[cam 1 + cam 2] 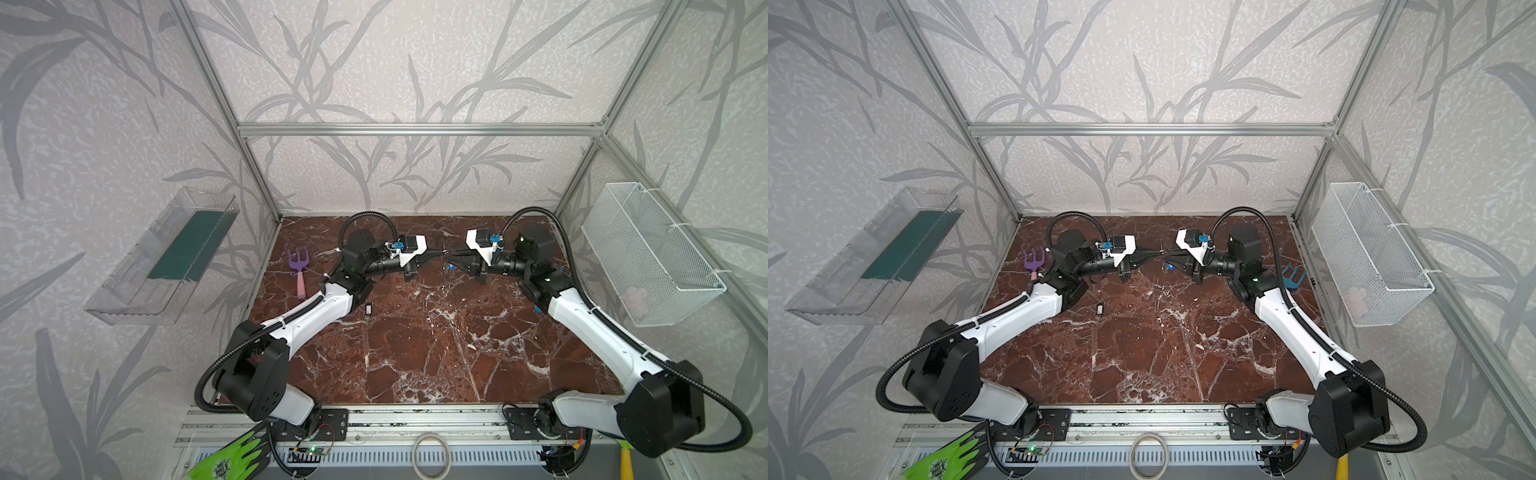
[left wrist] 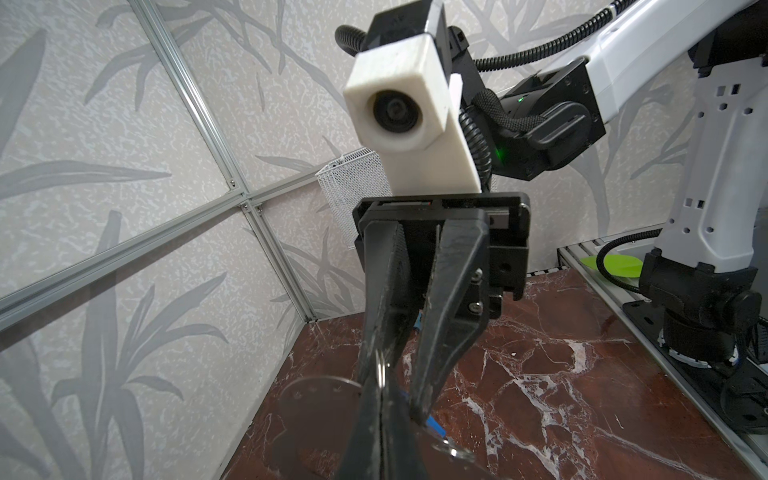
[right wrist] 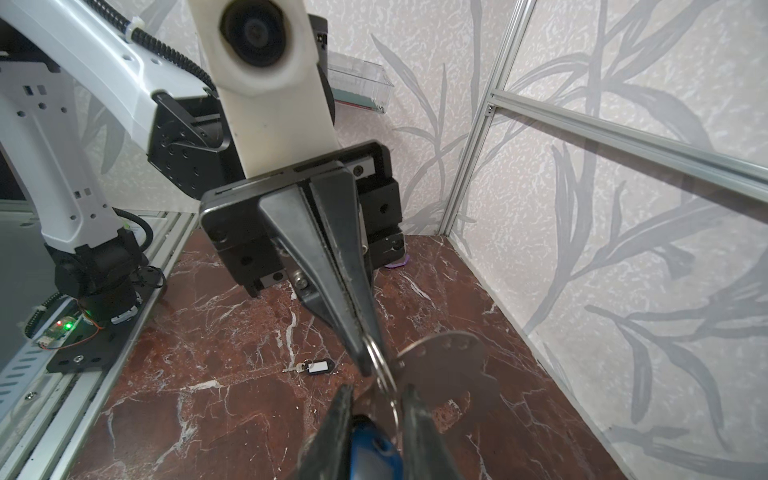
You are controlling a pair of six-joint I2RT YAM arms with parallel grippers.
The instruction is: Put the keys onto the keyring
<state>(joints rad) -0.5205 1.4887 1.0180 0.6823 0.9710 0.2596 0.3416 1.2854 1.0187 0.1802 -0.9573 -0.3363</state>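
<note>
Left jaws clamped the keyring (image 3: 449, 370); right jaws straddled the blue-tagged key (image 3: 370, 451), grip unclear. Threading looked unfinished; the second key (image 3: 318, 366) lay on the counter (image 3: 208, 415).

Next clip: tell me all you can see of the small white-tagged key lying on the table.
The white-tagged key is a tiny silver key joined by a small ring to a rectangular white tag with a black rim. It lies flat on the red-brown marble table, left of centre in both top views, near the left arm's white forearm but apart from it. Only the table touches it.
</note>
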